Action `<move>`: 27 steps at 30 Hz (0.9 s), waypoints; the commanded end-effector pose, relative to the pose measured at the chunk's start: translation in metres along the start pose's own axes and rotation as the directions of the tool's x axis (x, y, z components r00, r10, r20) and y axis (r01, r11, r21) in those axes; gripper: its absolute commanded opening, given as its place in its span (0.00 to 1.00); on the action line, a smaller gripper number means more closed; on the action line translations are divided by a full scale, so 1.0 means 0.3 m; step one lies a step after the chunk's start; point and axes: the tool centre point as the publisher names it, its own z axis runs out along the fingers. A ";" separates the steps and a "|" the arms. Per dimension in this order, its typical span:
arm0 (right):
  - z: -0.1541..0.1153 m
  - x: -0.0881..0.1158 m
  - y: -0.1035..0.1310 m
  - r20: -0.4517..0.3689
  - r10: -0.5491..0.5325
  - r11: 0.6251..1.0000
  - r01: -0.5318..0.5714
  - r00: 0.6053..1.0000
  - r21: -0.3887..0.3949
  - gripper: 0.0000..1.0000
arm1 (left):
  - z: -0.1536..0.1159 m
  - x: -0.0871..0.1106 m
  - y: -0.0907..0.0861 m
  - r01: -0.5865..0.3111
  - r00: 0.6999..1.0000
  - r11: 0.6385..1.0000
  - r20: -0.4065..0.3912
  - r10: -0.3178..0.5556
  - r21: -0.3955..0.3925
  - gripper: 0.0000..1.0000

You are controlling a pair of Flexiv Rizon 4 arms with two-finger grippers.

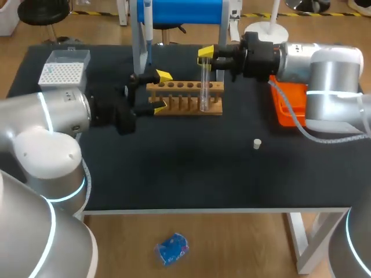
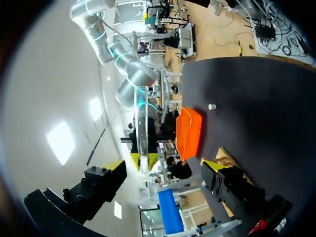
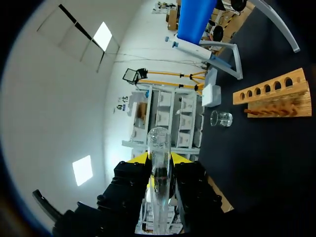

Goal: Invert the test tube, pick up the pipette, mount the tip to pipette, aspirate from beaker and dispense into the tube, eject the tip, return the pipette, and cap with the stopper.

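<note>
A clear test tube (image 1: 204,87) stands upright over the right part of the wooden rack (image 1: 174,87), and my right gripper (image 1: 206,58) is shut on its upper end. From the right wrist, the tube (image 3: 159,143) runs out between the yellow fingertips (image 3: 139,158). My left gripper (image 1: 162,91) is open at the rack's left end, its jaws wide apart with nothing between them. In the left wrist view the tube (image 2: 142,123) rises ahead of that open gripper (image 2: 164,167). The pipette (image 1: 148,23) hangs on its stand at the back. A small white stopper (image 1: 257,143) lies on the mat.
A tip box (image 1: 64,69) sits at the back left. An orange tray (image 1: 287,104) lies under my right arm, also visible as the orange tray (image 2: 190,133) from the left wrist. A glass beaker (image 3: 221,119) stands beside the rack (image 3: 274,94).
</note>
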 end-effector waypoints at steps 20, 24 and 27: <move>0.096 -0.155 0.046 -0.046 0.035 0.998 -0.033 0.998 0.047 0.00 | 0.110 0.004 -0.079 -0.089 0.964 0.991 0.260 0.059 0.102 1.00; 0.096 -0.155 0.046 -0.046 0.035 0.998 -0.033 0.998 0.047 0.00 | 0.110 0.004 -0.079 -0.089 0.964 0.991 0.260 0.059 0.102 1.00; 0.096 -0.155 0.046 -0.046 0.035 0.998 -0.033 0.998 0.047 0.00 | 0.110 0.004 -0.079 -0.089 0.964 0.991 0.260 0.059 0.102 1.00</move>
